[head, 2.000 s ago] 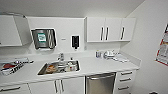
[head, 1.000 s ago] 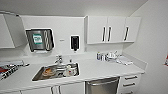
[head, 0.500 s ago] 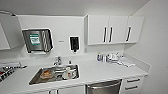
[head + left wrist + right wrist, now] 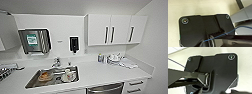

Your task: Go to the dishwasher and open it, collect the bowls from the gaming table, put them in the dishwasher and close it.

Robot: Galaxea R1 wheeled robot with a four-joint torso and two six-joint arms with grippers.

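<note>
The dishwasher (image 4: 105, 89) shows at the lower edge of the head view as a strip of brushed steel front with its long bar handle, shut, under the white counter (image 4: 100, 73) just right of the sink. The bowls and the gaming table are out of view. In the left wrist view and the right wrist view, the robot's own dark plates hang over a pale floor.
A steel sink (image 4: 32, 82) holds dirty dishes, with a faucet (image 4: 56, 62) behind it. Cups and a cloth (image 4: 128, 63) sit at the counter's back right. White drawers (image 4: 136, 86) stand right of the dishwasher, wall cabinets (image 4: 115, 28) above. A towel dispenser (image 4: 35, 41) hangs left.
The camera has moved closer to the counter; the whole kitchen has grown and slid down in the picture, so less of the dishwasher front shows than before.
</note>
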